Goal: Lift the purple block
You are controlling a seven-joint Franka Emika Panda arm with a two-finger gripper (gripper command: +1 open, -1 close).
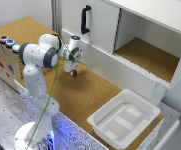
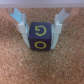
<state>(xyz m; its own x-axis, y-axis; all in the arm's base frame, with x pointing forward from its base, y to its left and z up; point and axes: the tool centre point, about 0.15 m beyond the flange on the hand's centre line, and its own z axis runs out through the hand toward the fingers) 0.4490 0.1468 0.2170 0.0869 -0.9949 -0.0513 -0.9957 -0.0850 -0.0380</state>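
In the wrist view the purple block [image 2: 41, 37] is a dark purple cube with yellow markings on its top face. It is held above the cork surface [image 2: 42, 67]. My gripper [image 2: 41, 31] is down around it, with one finger [image 2: 22, 29] against each side and the jaws closed onto the block. In the exterior view the gripper [image 1: 73, 71] points down at the cork table near the cabinet front. The block is a small dark shape there between the fingers.
A white tray [image 1: 122, 119] stands on the table at the exterior view's right. A white cabinet with an open compartment [image 1: 150, 55] and a black door handle [image 1: 85, 20] runs along the back. A wooden box with coloured buttons [image 1: 6, 47] is at the left.
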